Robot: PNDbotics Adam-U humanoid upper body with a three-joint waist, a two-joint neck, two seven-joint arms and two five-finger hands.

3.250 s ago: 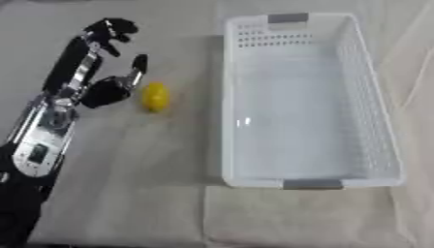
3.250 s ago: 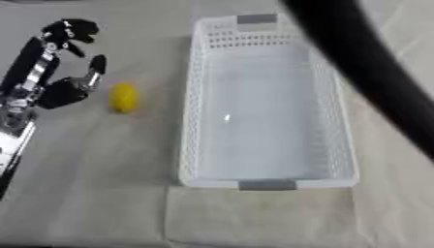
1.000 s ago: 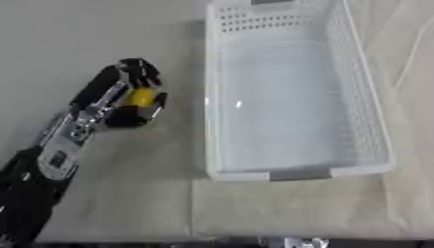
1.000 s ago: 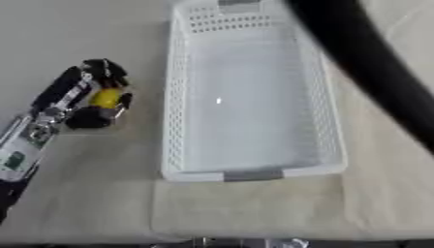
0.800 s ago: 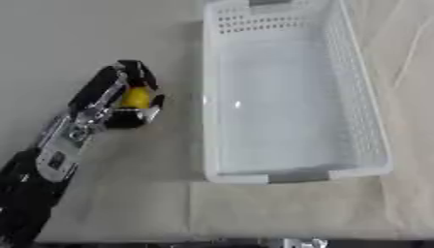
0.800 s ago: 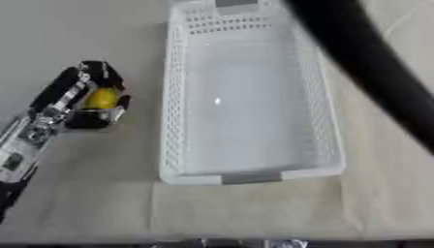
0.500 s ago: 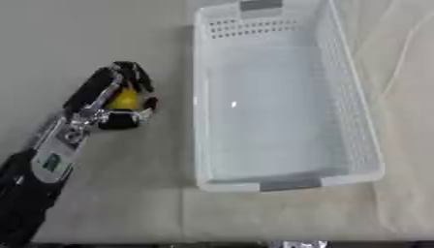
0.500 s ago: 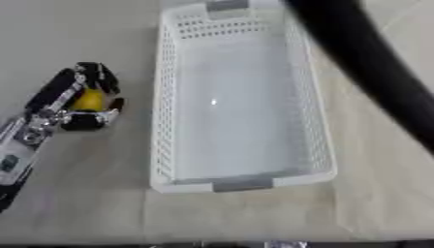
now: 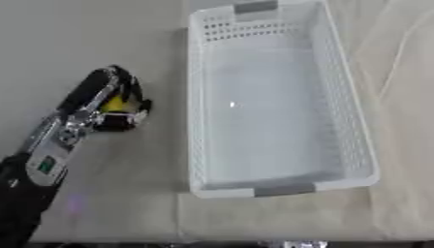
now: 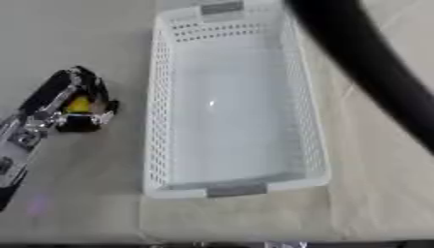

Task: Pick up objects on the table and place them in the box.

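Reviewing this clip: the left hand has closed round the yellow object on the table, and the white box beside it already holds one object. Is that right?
Not quite. The left hand is indeed curled round the yellow object beside the white box, but the left eye view shows the box holding nothing: its floor is bare.

we note soft, even overhead light; a small glare spot on the box [image 9: 231, 104] floor; faint shadows; everything slightly blurred.
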